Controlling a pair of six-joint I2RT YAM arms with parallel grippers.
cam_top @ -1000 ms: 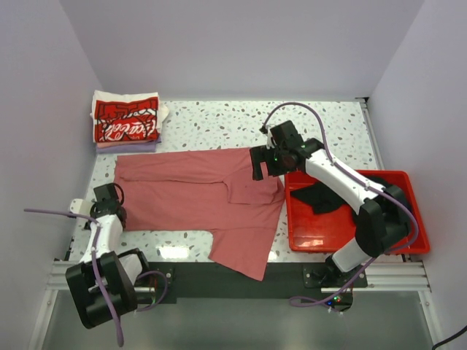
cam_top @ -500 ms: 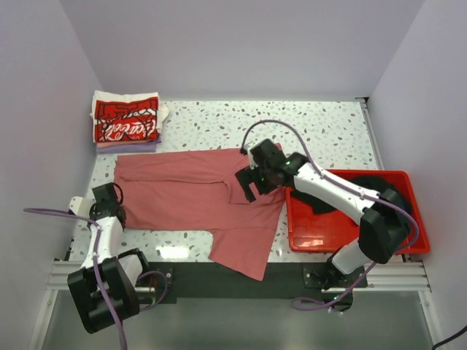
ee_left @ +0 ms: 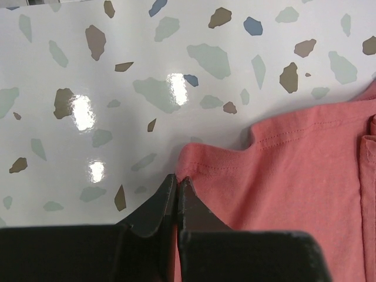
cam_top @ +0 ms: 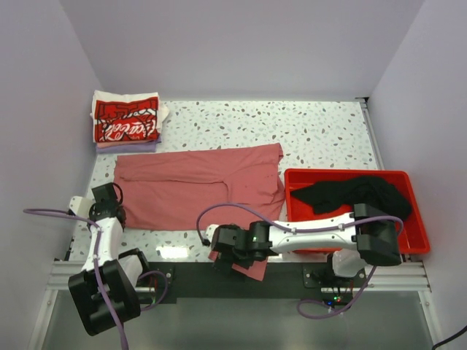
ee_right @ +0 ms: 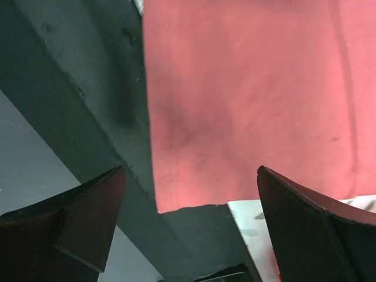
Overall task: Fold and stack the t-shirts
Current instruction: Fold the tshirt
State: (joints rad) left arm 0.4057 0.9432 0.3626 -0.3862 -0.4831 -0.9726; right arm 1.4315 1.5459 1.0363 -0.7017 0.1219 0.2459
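The dusty-red t-shirt (cam_top: 190, 189) lies spread across the table, its lower right part hanging over the front edge. My left gripper (cam_top: 109, 197) is at the shirt's near left corner. In the left wrist view the left gripper (ee_left: 176, 178) is shut on that hem corner of the red shirt (ee_left: 294, 176). My right arm lies low along the front edge, and the right gripper (cam_top: 225, 251) is open over the hanging part. In the right wrist view the fingers (ee_right: 88, 217) stand wide apart above the red cloth (ee_right: 247, 100). A black t-shirt (cam_top: 357, 195) lies in the bin. Folded t-shirts (cam_top: 125, 120) are stacked at the back left.
The red plastic bin (cam_top: 332, 172) stands at the right, close to the shirt's right edge. The black front rail (ee_right: 88, 88) runs under the right gripper. Speckled tabletop (cam_top: 321, 124) shows behind the shirt and bin.
The left gripper has shut on the shirt's corner. The right arm has swung from the shirt's right side near the bin down to the front edge, still open.
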